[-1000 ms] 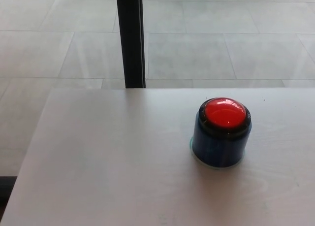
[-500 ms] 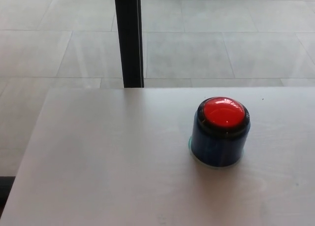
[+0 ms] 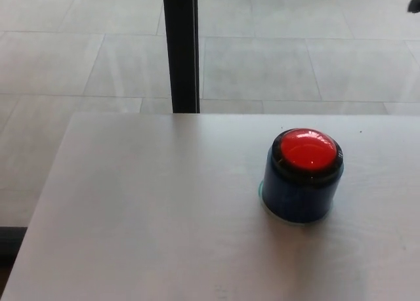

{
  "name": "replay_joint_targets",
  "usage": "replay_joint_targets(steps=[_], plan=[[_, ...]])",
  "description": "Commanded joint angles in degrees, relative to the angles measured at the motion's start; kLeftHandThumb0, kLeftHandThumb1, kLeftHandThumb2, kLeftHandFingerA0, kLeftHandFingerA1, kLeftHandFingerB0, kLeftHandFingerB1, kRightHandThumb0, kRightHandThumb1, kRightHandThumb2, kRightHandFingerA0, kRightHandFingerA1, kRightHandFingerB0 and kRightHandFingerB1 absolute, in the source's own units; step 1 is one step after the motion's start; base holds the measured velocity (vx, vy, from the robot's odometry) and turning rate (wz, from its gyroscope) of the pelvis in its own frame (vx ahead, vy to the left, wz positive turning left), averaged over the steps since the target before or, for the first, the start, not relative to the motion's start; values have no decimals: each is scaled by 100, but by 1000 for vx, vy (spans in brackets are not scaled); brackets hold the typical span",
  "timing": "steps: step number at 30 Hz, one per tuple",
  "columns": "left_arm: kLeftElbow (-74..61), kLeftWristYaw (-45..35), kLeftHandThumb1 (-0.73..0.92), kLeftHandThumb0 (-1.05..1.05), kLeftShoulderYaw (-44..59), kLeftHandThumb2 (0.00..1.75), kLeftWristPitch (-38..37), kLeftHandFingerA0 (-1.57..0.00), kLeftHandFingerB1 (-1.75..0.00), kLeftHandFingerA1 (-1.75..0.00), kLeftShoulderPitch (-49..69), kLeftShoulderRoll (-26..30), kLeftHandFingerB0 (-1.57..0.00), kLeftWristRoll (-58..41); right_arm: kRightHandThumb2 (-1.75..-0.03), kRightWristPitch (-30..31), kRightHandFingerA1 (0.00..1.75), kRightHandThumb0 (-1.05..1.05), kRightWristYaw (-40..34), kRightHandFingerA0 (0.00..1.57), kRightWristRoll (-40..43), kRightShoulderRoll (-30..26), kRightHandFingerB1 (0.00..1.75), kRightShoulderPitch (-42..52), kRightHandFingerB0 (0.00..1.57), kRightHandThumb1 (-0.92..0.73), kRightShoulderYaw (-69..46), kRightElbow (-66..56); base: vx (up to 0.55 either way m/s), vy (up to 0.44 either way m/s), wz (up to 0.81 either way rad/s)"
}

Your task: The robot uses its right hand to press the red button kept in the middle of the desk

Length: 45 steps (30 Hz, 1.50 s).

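Nearest the camera lies the pale desk [image 3: 144, 235], its bare top filling the lower half of the head view with nothing on it at the front or on the robot's left side. A little farther back, toward the robot's right of the desk's middle, stands the button [image 3: 307, 150]: a red dome set in a black ring on top of a dark blue round base [image 3: 298, 196], upright and sitting flat on the surface. The dome looks raised, so the press seems not yet made. Neither hand shows clearly anywhere in the picture, so I cannot tell whether the right hand is open, closed or holding anything, and the left is likewise out of sight; only a small dark shape [image 3: 414, 2] at the top right corner appears, too little to identify. To do this step well, the right hand should likely come in from the right side, arrive over the dome's centre, and push straight down, since an off-centre or slanted push could slide or tip the base. Beyond the desk's far edge a black post [image 3: 182, 48] rises upright, and behind it stretches a grey tiled floor [image 3: 79, 45].
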Motion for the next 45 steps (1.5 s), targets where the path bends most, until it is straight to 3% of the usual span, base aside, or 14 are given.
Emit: replay_joint_targets(steps=[1,4,10,14,16,19,20,23,26,27,31,33,34,45], plan=[[23,158,92,-62,-34,107,82,-38,-54,-103,-12,116,0,-79,-138,-95,175,-31,229,103,-406,403,164,96,78,-38,463,343,0,0,0],[-5,90,92,-60,-125,106,99,-24,-73,-123,-1,106,0,-30,-131,-88,175,-27,322,103,-419,582,167,213,74,-44,591,440,0,0,0],[-12,61,89,-40,-129,142,116,-14,-61,-71,-5,121,0,-118,-128,-106,175,-29,374,96,-637,923,163,389,72,-44,853,707,0,0,0],[-28,23,92,-59,-216,106,116,-6,-19,-89,24,132,0,-82,-128,20,175,-27,327,98,-859,1024,162,644,72,-45,1131,582,0,0,0],[12,55,87,-40,-60,141,175,-12,-61,-70,-17,116,0,-255,-128,-39,175,-26,369,99,-934,1151,167,827,73,-46,1261,647,0,0,0],[-26,49,92,-63,-99,110,70,-21,-50,-88,27,104,0,-219,-121,6,175,-28,418,95,-1002,1185,165,961,73,-51,1330,633,0,0,0],[11,18,88,-40,-221,142,154,-13,-61,-71,-2,145,0,-110,-120,40,175,-28,456,96,-1004,1178,165,1007,73,-52,1337,643,0,0,0],[9,48,88,-39,-248,142,133,-16,-61,-72,-1,154,0,-110,-123,-16,175,-29,510,95,-1039,1186,164,1052,72,-50,1345,693,0,0,0],[-25,28,92,-60,-281,108,119,-15,-63,-91,23,159,0,-114,-128,-57,175,-29,551,99,-1052,1203,171,1129,68,-46,1309,720,0,0,0],[-29,30,89,-40,-205,143,140,-16,-61,-73,24,149,-1,-200,-128,-34,175,-28,530,99,-1075,1214,170,1174,69,-46,1302,708,0,0,0],[-55,72,89,-39,-271,142,113,-17,-61,-73,3,145,0,-138,-130,-35,175,-27,453,98,-1168,1295,172,1336,68,-46,1273,888,0,0,0],[-30,96,92,-61,-211,105,120,-17,-74,-109,-29,134,-1,-200,-128,20,175,-25,409,98,-1173,1347,171,1370,69,-47,1237,968,0,0,0],[-18,85,90,-40,-205,143,128,-19,-62,-75,-61,134,-1,-209,-125,32,175,-25,384,96,-1185,1391,165,1413,73,-51,1220,1083,0,0,0],[-51,13,89,-40,-257,143,49,-17,-61,-73,-36,138,0,-190,-131,-134,175,-27,155,103,-1241,1609,165,1495,75,-45,888,1758,0,0,0]])
